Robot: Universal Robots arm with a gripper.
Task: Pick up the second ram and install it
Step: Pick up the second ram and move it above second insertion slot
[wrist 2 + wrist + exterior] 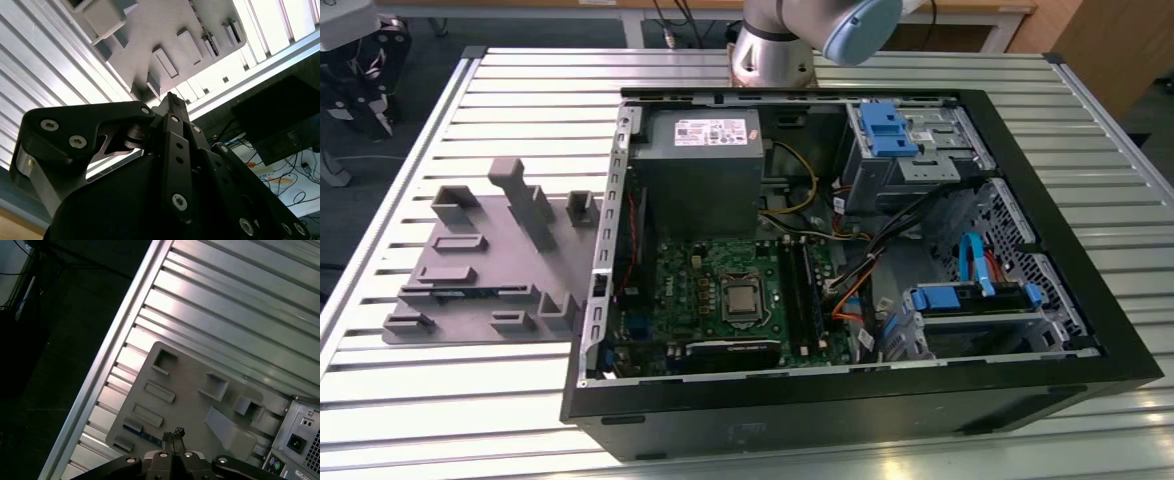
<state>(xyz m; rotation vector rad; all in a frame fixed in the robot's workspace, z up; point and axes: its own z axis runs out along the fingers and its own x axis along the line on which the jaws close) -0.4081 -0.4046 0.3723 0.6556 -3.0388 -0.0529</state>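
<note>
Showing the gripper (pixel 173 436) in the first wrist view w/ its two fingertips drawn together and nothing held between them, i.e. narrow and empty. In the second wrist view the gripper (pixel 170 100) shows its black linkage edge-on over the same tray. The tool hangs above the grey tray (pixel 190 405), apart from it. Its tips line up near the tray edge where the second ram (pixel 142 434) lies, a dark blue stick seated lengthwise in a low slot between small raised blocks.

In the exterior view the second ram (pixel 470 293) sits in the grey tray (pixel 500 262) on the slatted table (pixel 520 90). The tray is at the exterior view's left of the open PC case (pixel 854 400), just beside the case wall.

Progress (judged): pick-up not yet done, since the stick is in its tray slot w/ no contact from the tool; install not done either. The green motherboard (pixel 680 270) lies inside the case w/ the CPU (pixel 742 298) uncovered. Long dark RAM slots (pixel 803 290) run just beside it; whether a stick stands in one of them cannot be told.

Writing: the white label (pixel 714 130) on the PSU (pixel 700 175) carries print too small to make out. Stickers near the power inlet (pixel 298 442) on the case rear are likewise not legible.
</note>
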